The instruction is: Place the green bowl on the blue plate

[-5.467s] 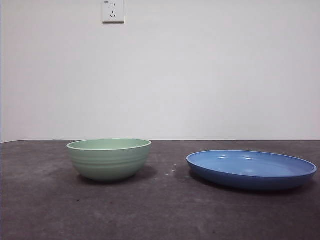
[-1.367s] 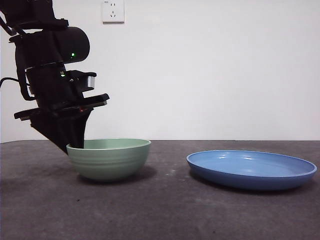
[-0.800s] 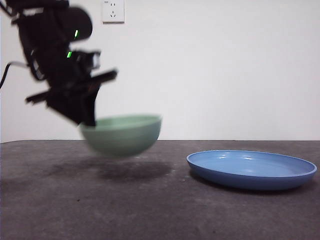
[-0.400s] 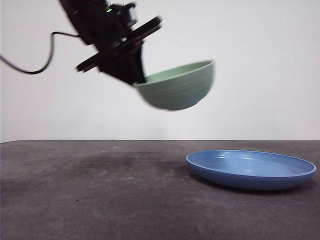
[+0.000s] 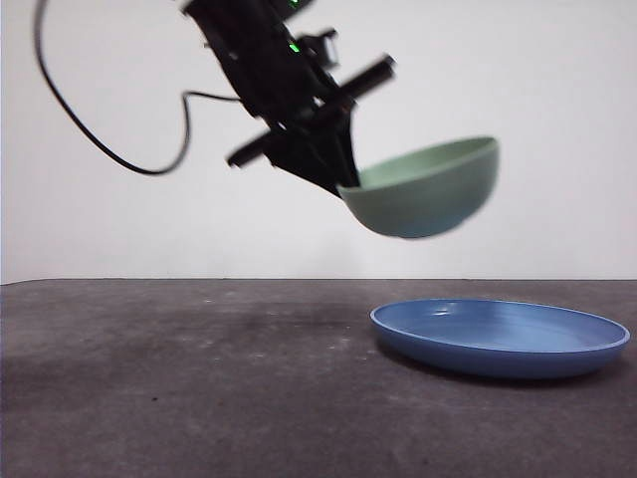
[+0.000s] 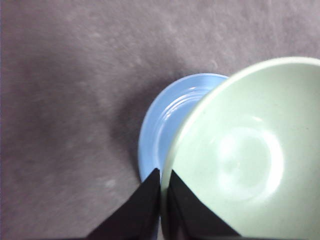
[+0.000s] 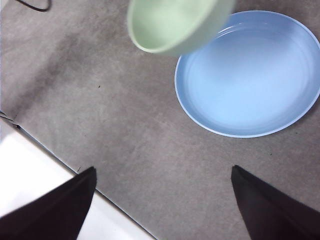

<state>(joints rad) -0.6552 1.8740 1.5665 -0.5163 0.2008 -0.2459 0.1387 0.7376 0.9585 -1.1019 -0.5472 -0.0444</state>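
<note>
Our left claw [image 6: 161, 186] pinches the green bowl [image 5: 423, 191] by its rim, tilted, high above the blue plate [image 5: 500, 337] and toward its left edge. We should carry it further right, level it, then lower gently. Our right claw [image 7: 160, 200] waits wide apart.

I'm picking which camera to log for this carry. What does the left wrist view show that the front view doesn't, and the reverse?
The left wrist view shows more of the inside of the pale mint-green round bowl, and the left gripper shut on its rim, one jaw inside and one outside.

Only the front view shows height: the bowl hangs tilted in the air, well above the dark table, over the left edge of the wide, glossy blue plate. It also shows the arm's cable.

Both show bowl, plate, table and the gripper holding the bowl.
</note>
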